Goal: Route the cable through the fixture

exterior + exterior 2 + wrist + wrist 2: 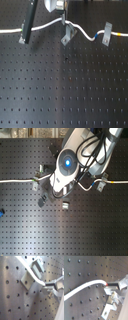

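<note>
The white cable (45, 25) runs from the first exterior view's left edge, dips past a blue band (95, 36) and leaves at the right with a yellow band (120, 35). The fixture (67, 35), a silver-grey clip with a triangular foot, stands just below the gripper (62, 21). In the first wrist view the cable (32, 274) lies across the fixture (28, 279), and the gripper (46, 286) is shut on it just beyond. The second wrist view shows the gripper (109, 287) clamped on the cable (86, 288). In the second exterior view the arm hides the fixture.
A slim slanted strip clip (106, 33) holds the cable at the first exterior view's right. A dark slanted bar of the robot hangs in front of a grey clip at its left. The black perforated board (65, 90) spreads toward the front. The arm's body (67, 165) covers the middle of the second exterior view.
</note>
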Controlling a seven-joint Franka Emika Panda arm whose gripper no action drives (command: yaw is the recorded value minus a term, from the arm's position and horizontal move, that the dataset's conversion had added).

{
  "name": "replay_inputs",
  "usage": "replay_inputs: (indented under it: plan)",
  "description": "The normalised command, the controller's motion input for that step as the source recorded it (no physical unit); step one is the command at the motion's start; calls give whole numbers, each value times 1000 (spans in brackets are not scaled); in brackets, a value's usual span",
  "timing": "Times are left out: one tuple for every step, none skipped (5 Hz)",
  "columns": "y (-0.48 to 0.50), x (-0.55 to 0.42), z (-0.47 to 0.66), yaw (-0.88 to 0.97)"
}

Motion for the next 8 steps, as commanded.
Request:
replay_inputs:
  plan:
    - [-66,-16,-319,-29]
    - [0,-2,-486,0]
    - [169,111,-329,57]
    - [21,22,1,0]
    - [329,-103,376,523]
    - [242,28,271,594]
    - [169,169,237,583]
    - [-83,327,116,411]
